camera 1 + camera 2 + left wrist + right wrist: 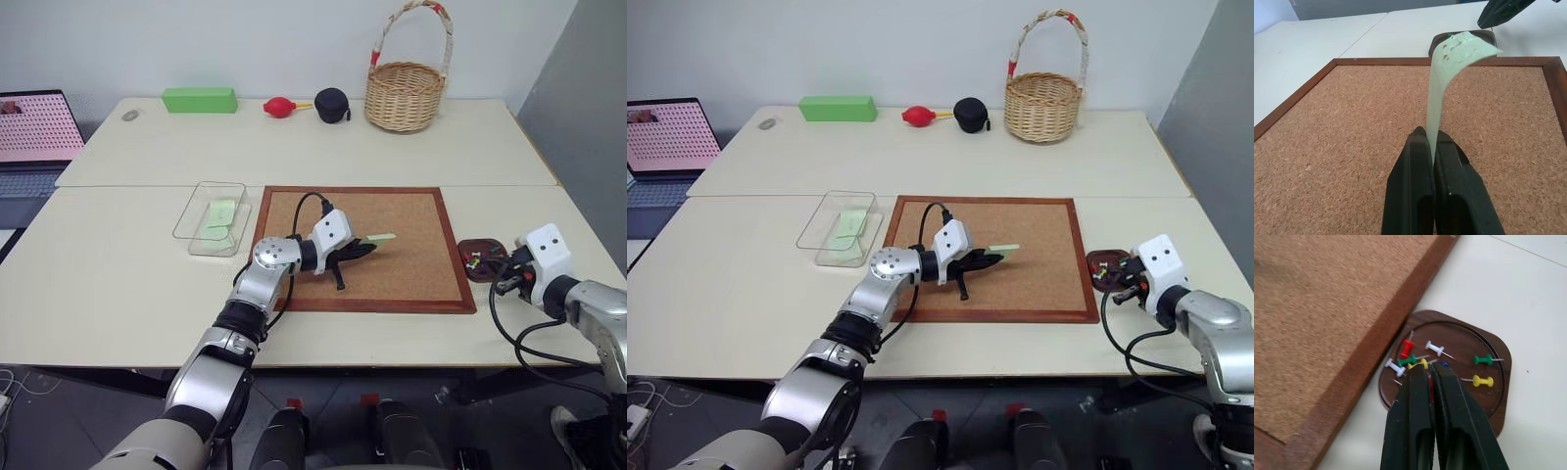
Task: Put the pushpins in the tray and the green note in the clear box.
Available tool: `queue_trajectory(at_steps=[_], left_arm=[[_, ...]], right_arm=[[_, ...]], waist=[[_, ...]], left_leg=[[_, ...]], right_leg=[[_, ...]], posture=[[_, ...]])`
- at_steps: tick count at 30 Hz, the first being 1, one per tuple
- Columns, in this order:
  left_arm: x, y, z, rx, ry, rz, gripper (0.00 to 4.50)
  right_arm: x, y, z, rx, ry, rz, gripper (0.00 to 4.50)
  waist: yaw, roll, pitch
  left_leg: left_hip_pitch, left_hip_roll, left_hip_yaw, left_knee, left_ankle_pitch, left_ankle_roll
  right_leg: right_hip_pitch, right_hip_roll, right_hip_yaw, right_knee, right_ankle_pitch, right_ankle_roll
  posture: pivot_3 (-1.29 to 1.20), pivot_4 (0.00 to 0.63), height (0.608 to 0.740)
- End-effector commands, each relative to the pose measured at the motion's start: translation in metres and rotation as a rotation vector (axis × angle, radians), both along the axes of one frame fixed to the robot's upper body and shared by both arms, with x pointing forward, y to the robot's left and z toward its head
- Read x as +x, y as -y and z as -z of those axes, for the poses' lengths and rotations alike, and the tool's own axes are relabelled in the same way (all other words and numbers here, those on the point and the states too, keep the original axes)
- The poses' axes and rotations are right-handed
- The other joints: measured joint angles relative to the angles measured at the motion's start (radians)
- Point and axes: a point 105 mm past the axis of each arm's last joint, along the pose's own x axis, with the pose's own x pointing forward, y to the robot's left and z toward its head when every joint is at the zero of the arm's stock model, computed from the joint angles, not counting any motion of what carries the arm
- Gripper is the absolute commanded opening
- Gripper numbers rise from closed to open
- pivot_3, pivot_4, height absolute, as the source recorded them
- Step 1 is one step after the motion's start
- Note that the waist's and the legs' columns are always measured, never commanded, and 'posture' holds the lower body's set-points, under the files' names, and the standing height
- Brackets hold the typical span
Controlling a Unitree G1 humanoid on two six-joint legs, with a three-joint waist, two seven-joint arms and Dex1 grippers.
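Observation:
My left gripper (370, 247) is shut on one end of the pale green note (1449, 73), holding it just above the corkboard (392, 284). The slip curls up and away from the fingers. To the left of the board stands the clear box (186, 227) with pale green slips (220, 213) inside. Off the board's right edge sits the small dark brown tray (1464, 401). In it lie several pushpins, among them red (1406, 348), white (1436, 348) and green (1483, 360). My right gripper (1430, 367) hangs low over the tray, its fingers nearly together with a red sliver of pin between them.
Along the table's far edge stand a wicker basket (404, 93), a black pouch (331, 105), a red bulb (279, 107) and a bright green block (200, 99). A laptop (34, 132) sits at the far left. A seam divides the near table from the far one.

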Motion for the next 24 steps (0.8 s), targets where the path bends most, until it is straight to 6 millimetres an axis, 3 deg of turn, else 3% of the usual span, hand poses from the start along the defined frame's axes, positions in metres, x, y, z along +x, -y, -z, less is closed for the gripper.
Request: queue_trajectory(at_steps=[1, 8, 17, 24], left_arm=[[-0.002, 0.004, -0.008, 0.006, 0.043, 0.015, 0.0], [-0.001, 0.003, -0.008, 0.004, 0.04, 0.009, 0.0], [0.0, 0.003, -0.008, -0.001, 0.038, 0.0, 0.0], [0.008, -0.001, -0.029, -0.078, 0.044, -0.047, 0.0]], right_arm=[[0.008, 0.001, -0.005, -0.025, 0.043, 0.007, 1.02], [0.012, 0.003, -0.006, -0.018, 0.052, 0.024, 2.33], [0.013, 0.003, -0.013, -0.015, 0.07, 0.023, 2.33], [0.011, -0.016, -0.041, 0.026, 0.17, -0.088, 2.33]], waist=[[0.0, 0.0, 0.0], [0.0, 0.0, 0.0], [0.001, 0.0, 0.0], [0.0, 0.0, 0.0]], left_leg=[[0.0, 0.0, 0.0, 0.0, 0.0, 0.0], [0.0, 0.0, 0.0, 0.0, 0.0, 0.0], [0.0, 0.0, 0.0, 0.0, 0.0, 0.0], [0.0, 0.0, 0.0, 0.0, 0.0, 0.0]], right_leg=[[0.0, 0.0, 0.0, 0.0, 0.0, 0.0], [0.0, 0.0, 0.0, 0.0, 0.0, 0.0], [0.0, 0.0, 0.0, 0.0, 0.0, 0.0], [0.0, 0.0, 0.0, 0.0, 0.0, 0.0]], posture=[[0.0, 0.15, 0.74], [0.0, 0.15, 0.74], [0.0, 0.15, 0.74], [0.0, 0.15, 0.74]])
